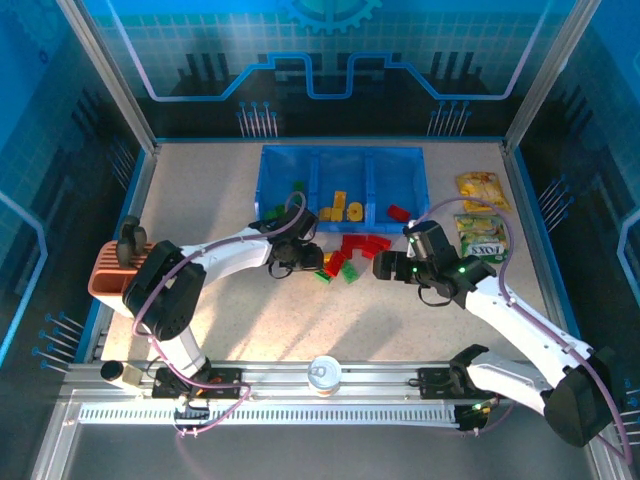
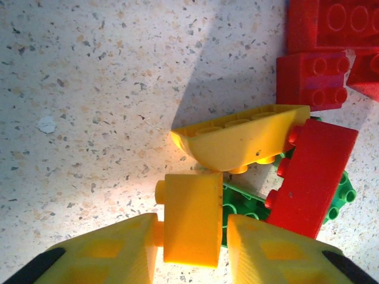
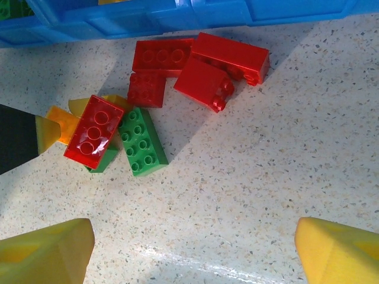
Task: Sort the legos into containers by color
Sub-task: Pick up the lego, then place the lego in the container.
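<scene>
Left gripper (image 2: 192,231) seems clamped on a yellow brick (image 2: 189,204); next, lift it clear into the tray's middle compartment (image 1: 341,165). Right gripper (image 3: 195,248) waits, spread wide.

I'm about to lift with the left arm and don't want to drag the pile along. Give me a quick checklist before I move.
1. Yellow brick sits inside left claw: ok.
2. Grip firm on it: cannot tell.
3. Brick free of neighbours: not ok; curved yellow piece touches its far end, green plate lies beside it.
4. Right claw open, empty: ok.
5. Middle compartment holds yellow pieces: ok.
</scene>
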Tool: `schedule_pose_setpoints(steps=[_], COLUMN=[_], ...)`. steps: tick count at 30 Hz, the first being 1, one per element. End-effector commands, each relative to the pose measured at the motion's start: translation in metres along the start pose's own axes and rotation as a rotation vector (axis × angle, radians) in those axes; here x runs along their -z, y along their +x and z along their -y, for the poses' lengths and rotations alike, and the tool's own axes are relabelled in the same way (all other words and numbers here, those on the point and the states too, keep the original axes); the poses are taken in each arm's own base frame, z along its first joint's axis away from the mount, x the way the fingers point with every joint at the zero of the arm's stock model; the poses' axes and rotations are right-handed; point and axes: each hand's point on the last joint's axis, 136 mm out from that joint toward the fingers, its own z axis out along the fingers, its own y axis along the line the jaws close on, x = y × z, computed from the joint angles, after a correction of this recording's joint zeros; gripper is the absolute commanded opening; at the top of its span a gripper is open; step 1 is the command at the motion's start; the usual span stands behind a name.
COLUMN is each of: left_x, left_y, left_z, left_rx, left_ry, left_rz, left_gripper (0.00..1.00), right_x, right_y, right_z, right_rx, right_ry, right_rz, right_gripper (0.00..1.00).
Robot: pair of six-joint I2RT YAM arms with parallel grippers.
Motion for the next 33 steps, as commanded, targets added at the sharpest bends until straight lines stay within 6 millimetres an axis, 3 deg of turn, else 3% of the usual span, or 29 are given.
schedule_pose_setpoints(steps=[1,6,11,14,21,26,28,31,33], left_x=[0.008,0.023,0.057,0.064,0.038,0.025,0.024,0.031,0.043], left_y=[-0.002,-0.013,-0.06,-0.095,-0.156,-0.183,-0.188,-0.192,-0.191], left_z=[0.003,0.008,0.04,0.058,0.069,0.069,0.071,0.074,0.079], left_rx=[0.014,0.002,-0.056,-0.1,-0.116,-0.124,-0.13,-0.141,-0.144], left_ry=[0.033,0.033,0.079,0.076,0.012,-0.02,-0.022,-0.016,0.003], left_rz=[0.015,0.061,0.194,0.248,0.256,0.261,0.262,0.269,0.28], left_gripper=[0.34,0.28,0.29,0.29,0.29,0.3,0.35,0.6,0.69], right_x=[0.004,0.005,0.005,0.006,0.015,0.022,0.022,0.02,0.018], right_y=[-0.006,-0.007,-0.008,-0.008,-0.004,0.0,0.001,0.002,0.0], right_z=[-0.005,-0.006,-0.006,-0.007,-0.002,0.003,0.004,0.001,-0.002], right_rx=[-0.001,0.002,0.005,0.006,0.009,0.006,0.001,-0.001,-0.003], right_ry=[0.004,0.006,0.009,0.008,0.026,0.033,0.031,0.023,0.021], right_rz=[0.021,0.024,0.026,0.023,0.028,0.04,0.038,0.03,0.025], right_gripper=[0.89,0.89,0.89,0.88,0.88,0.88,0.89,0.88,0.88])
